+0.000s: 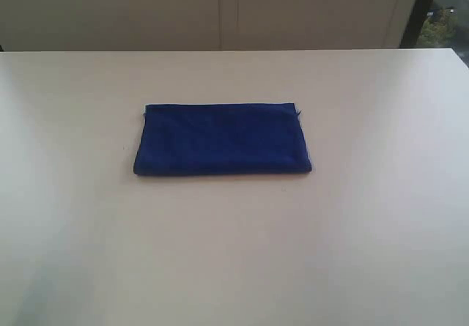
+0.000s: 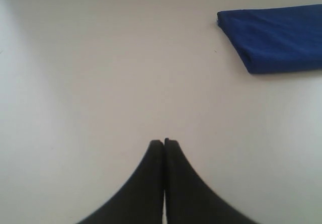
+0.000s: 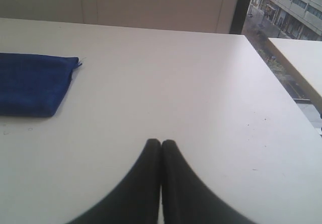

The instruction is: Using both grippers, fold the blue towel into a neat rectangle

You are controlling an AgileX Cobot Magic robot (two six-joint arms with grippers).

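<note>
The blue towel point(image 1: 222, 139) lies folded flat as a rectangle in the middle of the white table point(image 1: 234, 253). Neither arm shows in the exterior view. In the left wrist view my left gripper point(image 2: 164, 142) is shut and empty over bare table, well apart from the blue towel point(image 2: 276, 38). In the right wrist view my right gripper point(image 3: 161, 142) is shut with nothing in it, also over bare table, and one end of the blue towel point(image 3: 30, 83) lies some way off.
The table's far edge point(image 1: 234, 50) runs in front of a pale wall. At the right, the table's side edge point(image 3: 282, 83) borders a window with buildings outside.
</note>
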